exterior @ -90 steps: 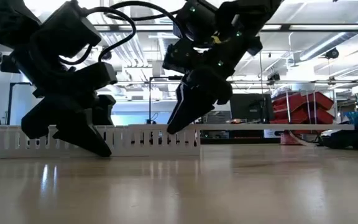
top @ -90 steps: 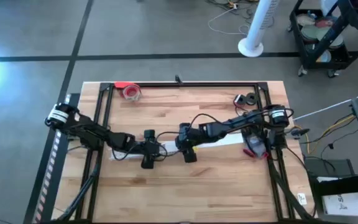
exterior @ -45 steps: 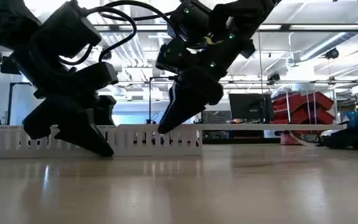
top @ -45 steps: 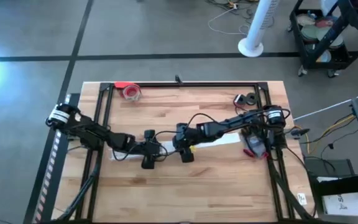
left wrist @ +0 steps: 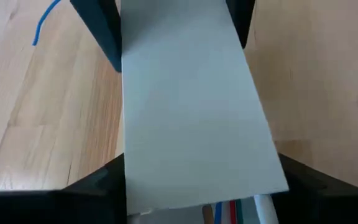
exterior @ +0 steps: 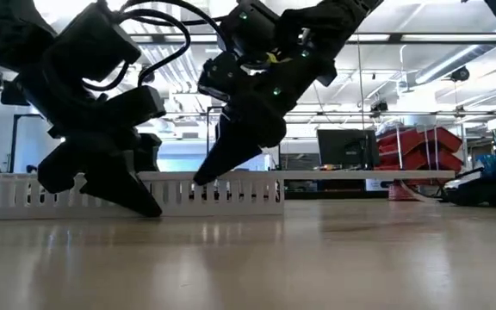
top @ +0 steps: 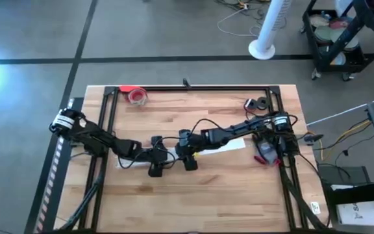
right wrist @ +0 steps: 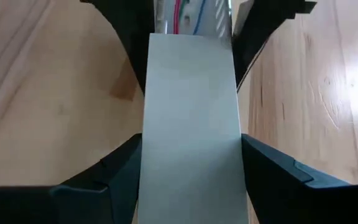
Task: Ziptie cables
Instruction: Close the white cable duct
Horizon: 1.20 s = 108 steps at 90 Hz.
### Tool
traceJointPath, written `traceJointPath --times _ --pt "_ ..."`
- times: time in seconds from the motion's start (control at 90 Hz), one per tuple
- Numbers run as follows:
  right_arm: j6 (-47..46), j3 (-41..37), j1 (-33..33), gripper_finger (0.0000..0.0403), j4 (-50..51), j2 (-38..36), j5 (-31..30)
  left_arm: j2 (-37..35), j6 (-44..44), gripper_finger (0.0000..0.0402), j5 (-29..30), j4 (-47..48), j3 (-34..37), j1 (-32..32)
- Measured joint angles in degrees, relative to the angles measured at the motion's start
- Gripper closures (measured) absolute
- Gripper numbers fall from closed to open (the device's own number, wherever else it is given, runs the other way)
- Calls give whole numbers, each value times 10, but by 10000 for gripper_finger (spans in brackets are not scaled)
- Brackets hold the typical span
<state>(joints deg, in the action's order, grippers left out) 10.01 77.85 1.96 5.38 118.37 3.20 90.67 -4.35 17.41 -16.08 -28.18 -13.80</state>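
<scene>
From above, both arms are reaching in toward the middle of the wooden table. The left gripper and the right gripper are sitting close together over a long white slotted duct that is lying across the boards. A red tape roll is resting near the far edge, well apart from them. The cables cannot be made out from up here.

At table height, the left gripper is leaning down with its fingertips touching or nearly touching the table just in front of the white slotted duct. The right gripper is tilting down toward the top of that duct, beside the left one. I cannot tell from here how wide either claw is standing.

Through the left wrist camera, the left arm's dark fingers are standing spread on either side of the duct's flat pale cover, straddling it without clearly pinching it. At the cover's near end, the cables are peeking out: thin strands in red, green and white, lying side by side inside the channel.

Through the right wrist camera, the right arm's fingers are likewise standing apart on both sides of the cover. Beyond its far end, the cables are showing as fine pink and blue wires running lengthwise in the open duct.
</scene>
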Motion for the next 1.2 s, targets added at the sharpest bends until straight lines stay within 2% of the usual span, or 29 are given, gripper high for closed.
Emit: traceJointPath --times 0.178,0.278,0.533,0.656,0.867,1.0,1.078,1.2 --pt "-11 10 0 184 -16 12 3 -18 -6 131 -3 19 -9 0" --pt "-13 10 0 184 -10 12 3 -59 -12 119 -9 59 -9 0" --pt "-12 9 0 184 12 6 0 -204 -107 115 -11 244 -5 -23" --pt "-10 8 -1 184 26 1 -2 -232 -151 121 -11 291 19 -54" --pt "-4 7 -2 183 35 -5 -2 -217 -186 127 -5 263 62 -70" --pt "-4 7 -2 184 36 -6 -2 -182 -183 131 2 194 80 -70" --pt "-4 7 -2 182 36 -7 0 -156 -180 145 4 154 84 -70" --pt "-20 6 -2 181 37 -6 0 -116 -178 181 5 142 79 -70"
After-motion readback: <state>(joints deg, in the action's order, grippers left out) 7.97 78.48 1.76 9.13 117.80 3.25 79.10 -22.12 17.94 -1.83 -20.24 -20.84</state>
